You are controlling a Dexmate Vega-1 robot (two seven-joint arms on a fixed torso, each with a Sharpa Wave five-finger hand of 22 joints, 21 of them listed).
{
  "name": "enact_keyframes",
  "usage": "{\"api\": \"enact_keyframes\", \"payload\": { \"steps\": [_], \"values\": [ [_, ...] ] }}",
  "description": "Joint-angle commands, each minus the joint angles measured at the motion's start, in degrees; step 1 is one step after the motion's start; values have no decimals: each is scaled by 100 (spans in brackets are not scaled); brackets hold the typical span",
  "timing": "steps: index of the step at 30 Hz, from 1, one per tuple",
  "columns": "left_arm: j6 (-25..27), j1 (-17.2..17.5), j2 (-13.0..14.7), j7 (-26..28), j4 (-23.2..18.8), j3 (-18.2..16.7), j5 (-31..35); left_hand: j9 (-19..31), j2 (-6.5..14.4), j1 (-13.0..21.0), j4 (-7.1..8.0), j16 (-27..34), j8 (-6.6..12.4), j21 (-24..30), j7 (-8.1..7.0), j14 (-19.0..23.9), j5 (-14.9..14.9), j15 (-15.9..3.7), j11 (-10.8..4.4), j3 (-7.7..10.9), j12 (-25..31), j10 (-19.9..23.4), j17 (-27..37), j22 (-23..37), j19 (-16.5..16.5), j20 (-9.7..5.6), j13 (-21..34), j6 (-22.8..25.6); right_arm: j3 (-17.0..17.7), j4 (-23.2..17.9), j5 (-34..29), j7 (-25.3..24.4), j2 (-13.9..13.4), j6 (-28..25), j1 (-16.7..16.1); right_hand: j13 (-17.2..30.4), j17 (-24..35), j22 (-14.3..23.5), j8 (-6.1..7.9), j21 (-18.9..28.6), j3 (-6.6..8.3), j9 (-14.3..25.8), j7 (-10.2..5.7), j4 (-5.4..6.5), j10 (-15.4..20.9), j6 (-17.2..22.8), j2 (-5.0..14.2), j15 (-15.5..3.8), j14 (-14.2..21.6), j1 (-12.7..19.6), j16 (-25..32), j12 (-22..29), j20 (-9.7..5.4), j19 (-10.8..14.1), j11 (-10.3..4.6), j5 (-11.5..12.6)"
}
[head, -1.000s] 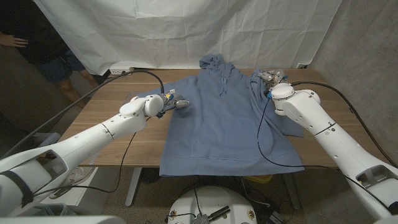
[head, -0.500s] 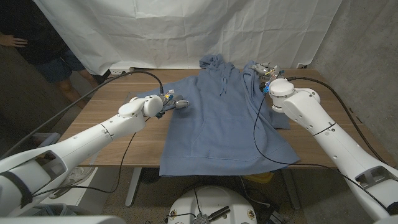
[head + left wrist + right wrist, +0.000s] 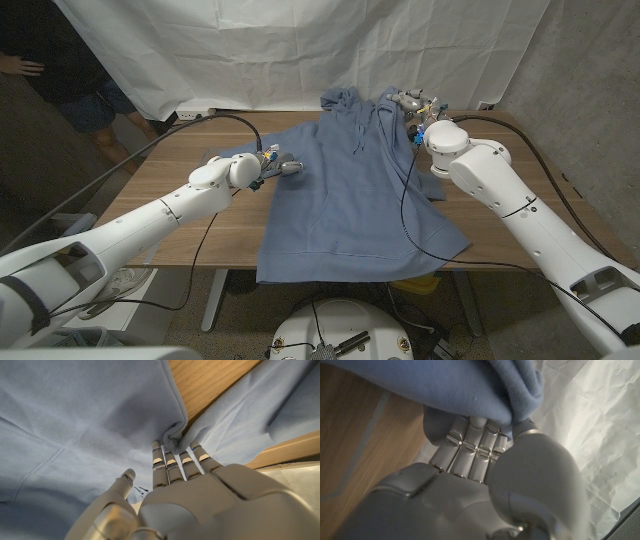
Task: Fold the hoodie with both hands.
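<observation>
A blue hoodie [image 3: 345, 195] lies spread on the wooden table [image 3: 200, 225], hood at the far edge. My right hand [image 3: 412, 104] is raised near the hood and grips a bunch of the hoodie's right sleeve [image 3: 485, 390], so that side hangs lifted off the table. My left hand [image 3: 277, 165] sits at the hoodie's left edge by the armpit. In the left wrist view its fingertips [image 3: 172, 457] push into a puckered fold of cloth [image 3: 172, 437] with the thumb apart; whether it grips is unclear.
A white backdrop sheet [image 3: 300, 50] hangs behind the table. A person's arm [image 3: 20, 65] shows at the far left. The hoodie's hem [image 3: 330, 268] hangs over the table's near edge. Black cables [image 3: 410, 215] trail from both arms.
My right hand has lifted the sleeve and carried it toward the hood and inward, pulling the hoodie's right side off the table. My left hand has stayed in place.
</observation>
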Motion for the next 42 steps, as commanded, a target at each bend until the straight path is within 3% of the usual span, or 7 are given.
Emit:
{"api": "enact_keyframes", "payload": {
  "steps": [1, 42],
  "values": [
    [-46, 46, 29, 58, -14, -40, -26, 30, 350, 22, 16, 6, 43, -6, 13, -22, 1, -259, -13, 28, -11, -11, 15, 17, 44, -10, 22, 7, -254, 80, -116, 319, 131, 296, 237, 9, 45, -11, 17, 46, 16, 259, 169, 21, 8, 157, 205, -423, 161, 251, -21, 27, -6, -47, 23, 40],
    [164, 382, 189, 235, -313, -196, -143, 28, 349, 5, 27, 6, 11, -47, -1, -38, -1, -241, -14, 29, -23, -59, 18, 21, 63, -27, 25, -264, -1283, 1462, -543, 1769, 953, 847, 1588, 39, 166, -118, -18, 297, 6, 287, 172, 41, -7, 177, 202, -426, 161, 259, -171, 46, -20, -191, 33, 42]
  ]
}}
